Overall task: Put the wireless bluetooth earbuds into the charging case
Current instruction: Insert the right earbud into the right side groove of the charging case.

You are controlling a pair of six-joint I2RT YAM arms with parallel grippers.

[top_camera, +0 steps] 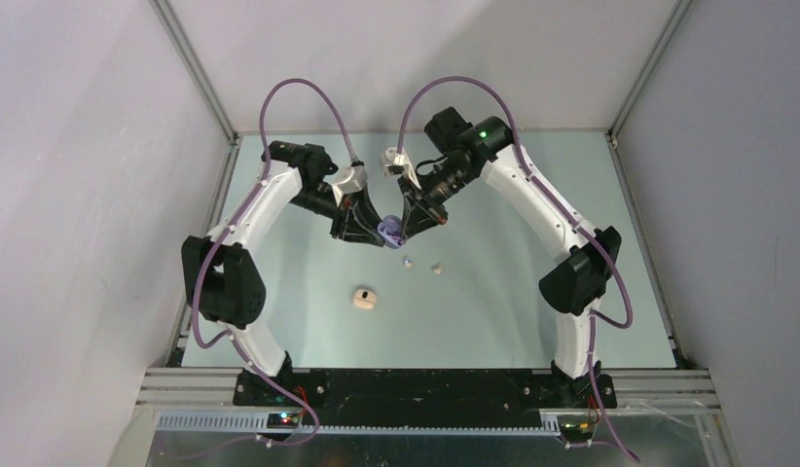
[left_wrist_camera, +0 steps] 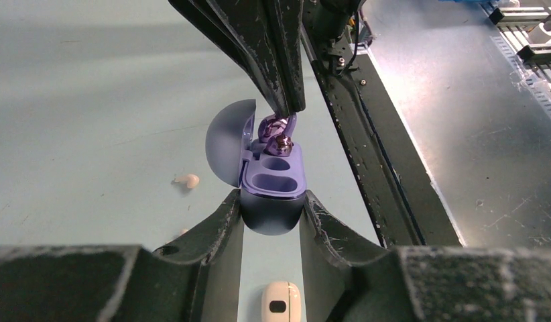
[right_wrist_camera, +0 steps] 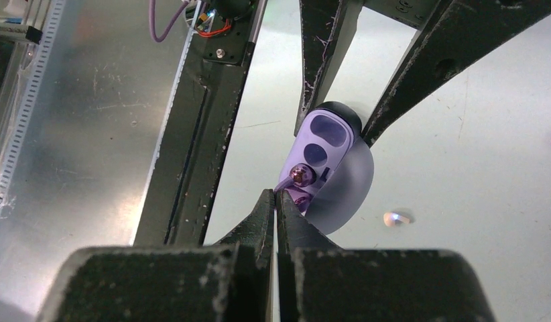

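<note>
Here, the left pincer (left_wrist_camera: 271, 211) was clamped on the dark rounded base of a purple case (left_wrist_camera: 276, 176), whose lid was hinged open. Just beyond its tips, a glossy purple earbud (left_wrist_camera: 281, 141) hung tilted over the far socket, pinched in the closed tips of the right pincer (right_wrist_camera: 277, 196).

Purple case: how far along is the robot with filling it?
Done: the case is open, clamped by the left gripper. In hand: the shut right gripper noses a purple earbud at one slot. Left: the other slot is empty; a loose purple earbud lies on the table.
</note>
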